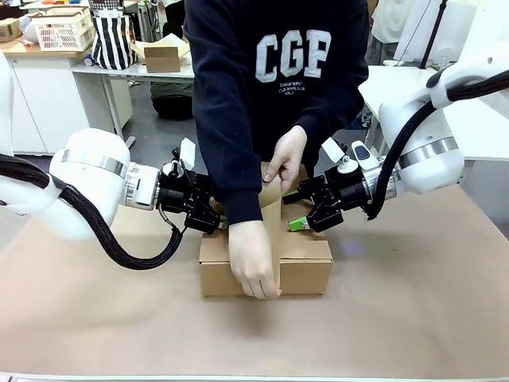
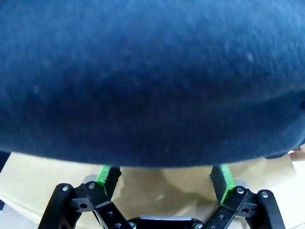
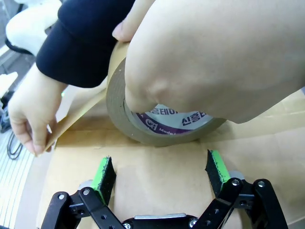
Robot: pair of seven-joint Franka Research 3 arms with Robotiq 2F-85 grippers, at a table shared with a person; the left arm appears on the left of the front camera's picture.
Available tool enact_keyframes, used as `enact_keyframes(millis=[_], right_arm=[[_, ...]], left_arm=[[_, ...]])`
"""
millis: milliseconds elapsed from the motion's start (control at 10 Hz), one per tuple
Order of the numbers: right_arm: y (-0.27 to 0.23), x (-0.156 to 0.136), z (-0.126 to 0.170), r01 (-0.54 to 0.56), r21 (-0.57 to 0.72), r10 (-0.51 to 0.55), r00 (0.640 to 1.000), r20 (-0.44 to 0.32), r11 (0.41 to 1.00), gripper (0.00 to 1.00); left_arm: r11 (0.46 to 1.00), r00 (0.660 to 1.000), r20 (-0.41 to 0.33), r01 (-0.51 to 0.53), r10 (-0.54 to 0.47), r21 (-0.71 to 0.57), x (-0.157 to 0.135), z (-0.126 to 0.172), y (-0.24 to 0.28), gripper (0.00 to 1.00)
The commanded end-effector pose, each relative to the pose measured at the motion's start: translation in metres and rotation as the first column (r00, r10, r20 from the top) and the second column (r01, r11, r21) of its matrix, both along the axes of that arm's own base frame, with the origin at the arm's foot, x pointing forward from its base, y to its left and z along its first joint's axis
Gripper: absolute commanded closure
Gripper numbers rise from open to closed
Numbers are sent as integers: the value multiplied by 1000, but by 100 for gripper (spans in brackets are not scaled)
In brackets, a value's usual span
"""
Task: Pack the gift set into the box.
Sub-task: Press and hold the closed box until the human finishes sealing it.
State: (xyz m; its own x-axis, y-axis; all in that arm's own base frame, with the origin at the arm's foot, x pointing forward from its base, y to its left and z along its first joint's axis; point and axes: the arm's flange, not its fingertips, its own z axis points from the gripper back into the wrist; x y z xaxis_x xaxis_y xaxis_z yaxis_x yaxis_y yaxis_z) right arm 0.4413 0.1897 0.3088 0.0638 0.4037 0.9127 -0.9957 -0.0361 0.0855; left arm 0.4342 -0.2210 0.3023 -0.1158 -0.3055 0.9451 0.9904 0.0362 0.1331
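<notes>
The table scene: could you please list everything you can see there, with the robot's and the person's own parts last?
box: one, brown cardboard, closed, mid-table between the arms.
tape roll: one, brown packing tape with a white and purple core, on the box top; a strip runs from it across the box.
table: one, covered in brown paper.
left tool: one, black with green pads, open, over the box's left end behind the person's sleeve.
right tool: one, same colours, open, over the box's right end.
person's hands: two; one on the roll, the other pinching the strip's free end at the box's near edge.
</notes>
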Motion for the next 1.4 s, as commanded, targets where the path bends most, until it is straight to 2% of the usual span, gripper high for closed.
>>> enact_keyframes(millis=[0, 1300], right_arm=[[0, 0, -2, 3, -3, -3, 1000, -4, 1000, 0], [0, 0, -2, 3, -3, -3, 1000, -4, 1000, 0]], left_arm=[[1000, 1000, -2, 3, -3, -1, -1, -3, 0, 0], [1000, 1000, -2, 3, -3, -1, -1, -3, 0, 0]])
